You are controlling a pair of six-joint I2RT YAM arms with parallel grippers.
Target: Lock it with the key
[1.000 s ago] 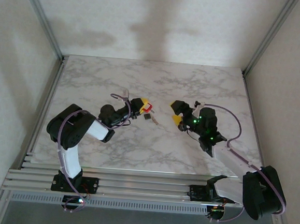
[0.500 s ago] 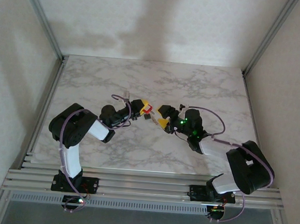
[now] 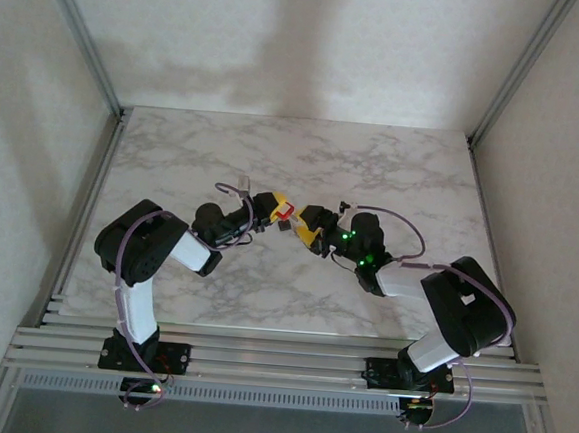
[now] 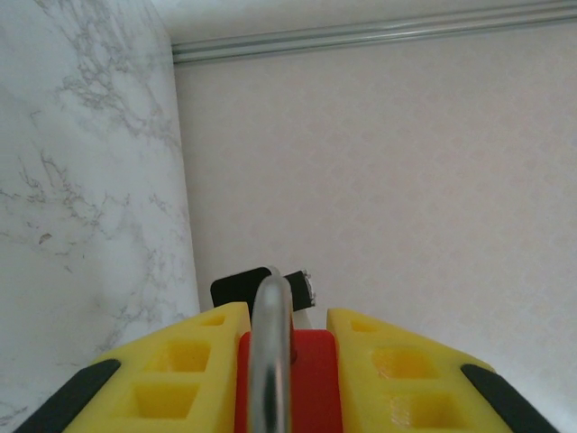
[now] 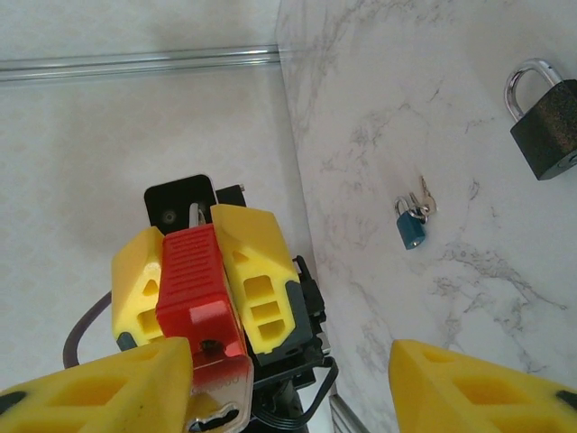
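L hand (image 4: 287, 330) grips red padlock (image 5: 194, 284), key (image 5: 219, 404) half-hidden

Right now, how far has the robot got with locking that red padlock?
Done: the left gripper is clamped on the red padlock. In hand: the right gripper, jaws apart, sits beside the key at the lock's keyhole end. Left: gripping and turning that key. I can't tell if it's inserted.

- We see a red padlock (image 5: 194, 280) between yellow fingers (image 5: 257, 271).
- The table (image 5: 433, 298) is white with grey wavy lines.
- We see a small blue lock (image 5: 410, 230).
- The big lock (image 5: 550, 131) is black with a silver loop.
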